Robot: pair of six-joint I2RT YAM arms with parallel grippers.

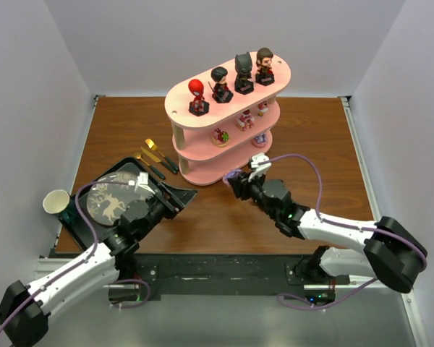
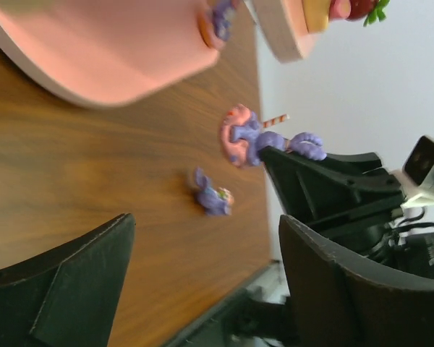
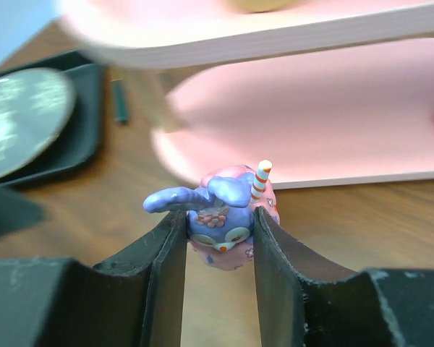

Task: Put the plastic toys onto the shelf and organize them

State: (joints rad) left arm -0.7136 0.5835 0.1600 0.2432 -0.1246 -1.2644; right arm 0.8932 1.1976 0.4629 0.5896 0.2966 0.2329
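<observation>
The pale pink shelf stands at the table's back centre. Four big-headed figures stand on its top board, from a red one to a brown-haired one. Small toys sit on the middle board and the bottom board. My right gripper is shut on a purple-and-pink toy just in front of the bottom board. Another small purple toy lies on the table near it. My left gripper is open and empty, well above the table beside the tray.
A black tray with a round dark plate lies at the front left. A white cup stands left of it. Gold and dark cutlery lies between the tray and the shelf. Walls close three sides.
</observation>
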